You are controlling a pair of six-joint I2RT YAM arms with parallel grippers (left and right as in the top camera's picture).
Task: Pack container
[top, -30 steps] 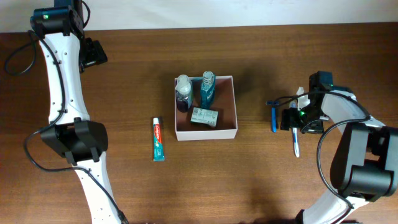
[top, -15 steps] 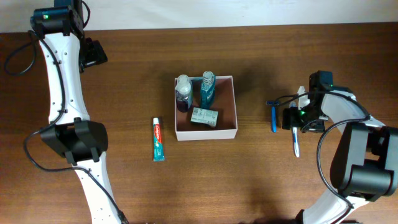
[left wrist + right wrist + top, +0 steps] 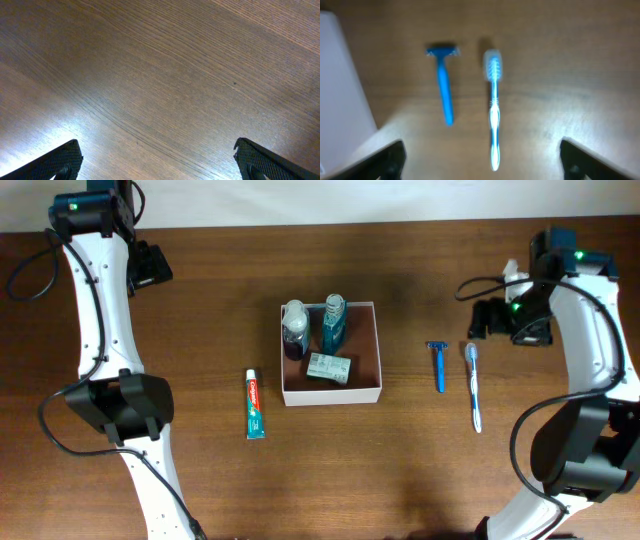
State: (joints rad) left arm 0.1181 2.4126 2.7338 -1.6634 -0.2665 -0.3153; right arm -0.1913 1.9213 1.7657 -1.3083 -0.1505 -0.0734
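I'm looking down on a dark brown bench [image 3: 200, 480] with fine wood grain. A pale strip [image 3: 300, 200] shows beyond its far edge at twelve o'clock. The left arm [image 3: 95, 290] runs up the nine o'clock side. The left jaws hang at ten o'clock from the container, spread wide over bare wood with nothing between them.

A toothpaste tube [image 3: 254, 404] lies flat at eight o'clock from the container, well apart from it. The container [image 3: 330, 394] sits near the bench's centre, with white walls around a reddish-brown floor. Inside, a dark bottle [image 3: 294, 330] and a teal bottle [image 3: 333, 323] stand against the twelve o'clock wall, and a green-and-white soap box [image 3: 329, 367] lies at their six o'clock.

At three o'clock from the container lies a blue razor [image 3: 438, 365], head toward twelve. A toothbrush [image 3: 474, 385] lies parallel just beside it, not touching. The right arm [image 3: 590, 310] reaches in, and the right jaws hover at two o'clock from the container, wide apart and empty. Both wrist views show a bright pool of light on the wood.
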